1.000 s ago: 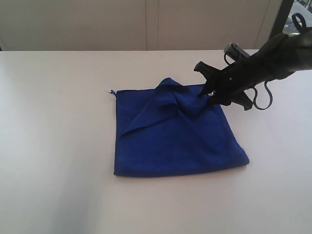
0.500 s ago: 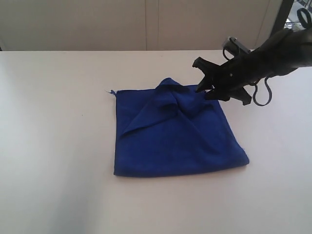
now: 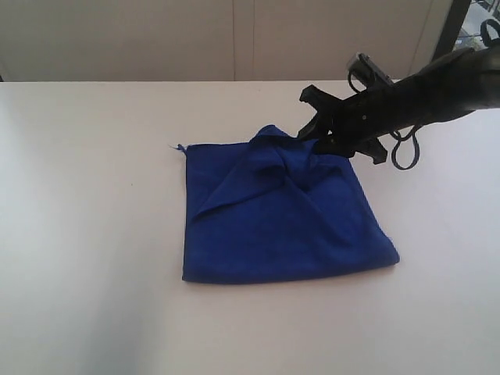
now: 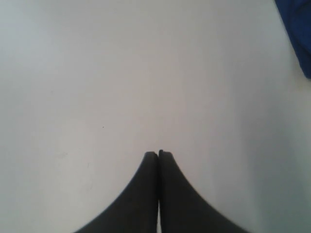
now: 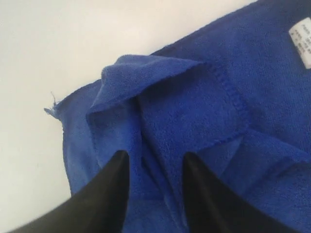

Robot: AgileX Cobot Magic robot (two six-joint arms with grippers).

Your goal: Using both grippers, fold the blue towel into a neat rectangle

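My left gripper [image 4: 158, 154] is clenched, empty, over bare table [image 4: 97, 73]. The towel [image 3: 281, 223] lies mid-table, folded roughly square, with a rumpled ridge at its far edge. My right gripper [image 5: 154, 159] hangs spread over that ridge. Closing here, I judge, could pinch several layers and drag the fold crooked.

Looks like a lab: white table [image 3: 78, 234] against beige wall panels [image 3: 156, 39].

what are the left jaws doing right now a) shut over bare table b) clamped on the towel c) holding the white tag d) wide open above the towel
A: the left gripper has its jaws pressed together above the bare table, and the blue towel lies apart from them.
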